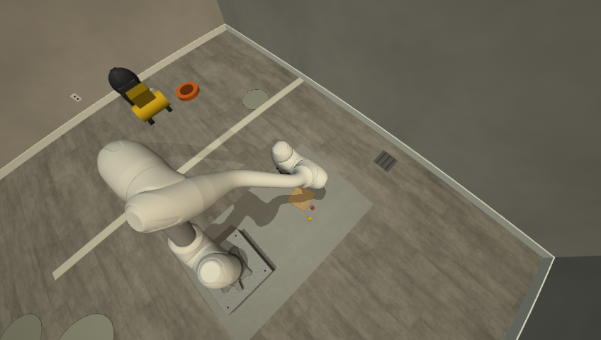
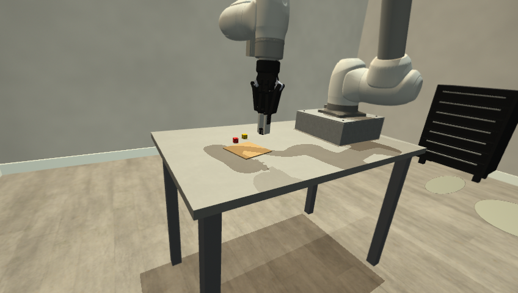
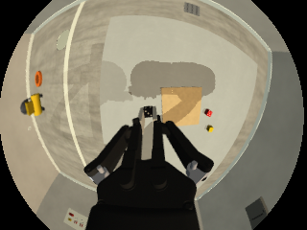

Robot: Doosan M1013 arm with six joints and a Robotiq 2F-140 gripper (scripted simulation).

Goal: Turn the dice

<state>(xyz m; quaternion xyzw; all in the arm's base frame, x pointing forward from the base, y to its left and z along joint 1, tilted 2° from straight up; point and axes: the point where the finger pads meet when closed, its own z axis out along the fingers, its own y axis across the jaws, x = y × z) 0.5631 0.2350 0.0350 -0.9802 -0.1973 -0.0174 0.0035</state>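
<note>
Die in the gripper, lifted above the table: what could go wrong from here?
1. The gripper holds a small dark die at its fingertips; it may slip or rotate.
2. Released from height, it could bounce off the mat.
3. Red die and yellow die sit off the mat.

The table (image 2: 203,181) has a matt, pale grey top on dark matt legs. The mat (image 2: 247,149) looks like smooth tan wood or card. The arm (image 2: 381,77) wears glossy cream plastic shells, and its pedestal (image 2: 312,127) is rough, speckled grey stone or concrete. The floor (image 2: 72,224) shows matt wood-grain planks.
</note>
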